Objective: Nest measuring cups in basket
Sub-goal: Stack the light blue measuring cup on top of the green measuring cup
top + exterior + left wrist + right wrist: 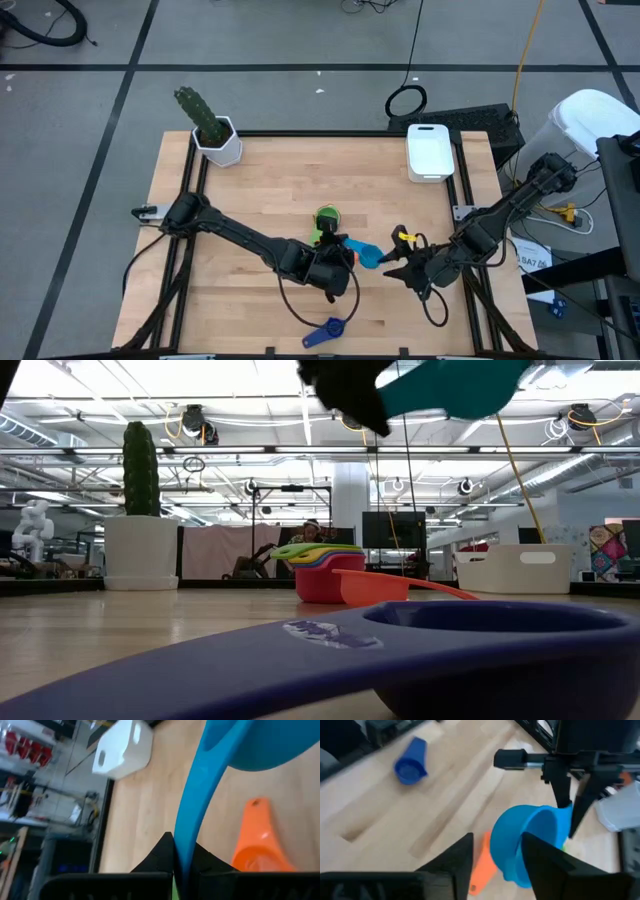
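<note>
My left gripper (345, 258) is shut on a light blue measuring cup (368, 255), which shows lifted high in the low view (450, 385). My right gripper (495, 847) is open, its fingertips by the edge of that cup's bowl (520, 840). A stack of cups, red at the bottom and green on top (320, 570), stands on the table with an orange cup (385, 588) beside it. A dark blue cup (325, 333) lies near the table's near edge. The white basket (430, 150) sits at the far right. My left gripper pinches the light blue cup's handle (192, 820) near its free end, between its two fingers (162, 852). It comes at it from the table's left, the handle running on ahead of the fingers. The cup is lifted clear and tilted. My right gripper stands beside the bowl; whether it touches, I cannot tell.
A white hexagonal pot with a green cactus (215, 135) stands at the table's far left corner. Bare wood lies between the cups and the basket (122, 747). A black frame (460, 180) runs along the table's edges.
</note>
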Controlling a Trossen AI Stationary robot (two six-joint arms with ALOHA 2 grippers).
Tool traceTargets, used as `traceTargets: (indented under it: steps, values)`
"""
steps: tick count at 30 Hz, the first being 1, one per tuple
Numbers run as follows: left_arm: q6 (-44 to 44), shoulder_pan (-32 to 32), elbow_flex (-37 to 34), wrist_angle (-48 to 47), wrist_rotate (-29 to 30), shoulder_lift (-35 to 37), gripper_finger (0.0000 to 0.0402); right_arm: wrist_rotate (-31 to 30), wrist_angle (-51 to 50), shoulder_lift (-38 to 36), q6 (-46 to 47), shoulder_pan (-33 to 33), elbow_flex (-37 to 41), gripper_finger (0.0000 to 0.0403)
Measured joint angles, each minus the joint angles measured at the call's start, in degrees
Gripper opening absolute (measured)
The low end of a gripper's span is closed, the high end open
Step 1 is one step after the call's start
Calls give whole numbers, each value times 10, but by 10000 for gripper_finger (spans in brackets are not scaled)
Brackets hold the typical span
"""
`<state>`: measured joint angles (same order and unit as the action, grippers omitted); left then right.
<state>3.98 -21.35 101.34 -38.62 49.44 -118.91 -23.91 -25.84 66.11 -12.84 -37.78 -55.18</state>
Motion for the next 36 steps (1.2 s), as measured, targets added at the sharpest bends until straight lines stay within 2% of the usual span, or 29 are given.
traceTargets:
  steps: [2, 5, 8, 10, 15, 18, 23, 27, 31, 36]
  values:
    - [-25, 3, 0, -29, 19, 0, 7, -5, -12, 0, 0, -1, 0, 177]
    - [-71, 9, 0, -66, 56, 0, 7, -47, -39, 0, 16, -2, 0, 199]
    - [-154, 18, 0, -128, 76, 0, 7, -94, -71, 0, 46, -1, 0, 214]
    - [-215, 27, 0, -185, 76, 0, 7, -104, -93, 0, 66, -1, 0, 219]
    - [-353, 45, 0, -335, 43, 0, 7, -105, -140, 0, 116, -2, 0, 220]
    - [-403, 49, 0, -404, 21, 0, 7, -106, -158, 0, 139, -2, 0, 217]
    - [-432, 51, 0, -435, -17, 0, 7, -105, -174, 0, 183, -2, 0, 216]
    - [-443, 57, 0, -448, -34, 0, 6, -104, -143, 0, 211, -1, 11, 215]
    - [-444, 71, -1, -452, -40, -8, 6, -99, -36, 0, 189, 14, 44, 215]
    - [-442, 83, -1, -453, -65, -24, 6, -57, 68, 0, 178, 58, 89, 215]
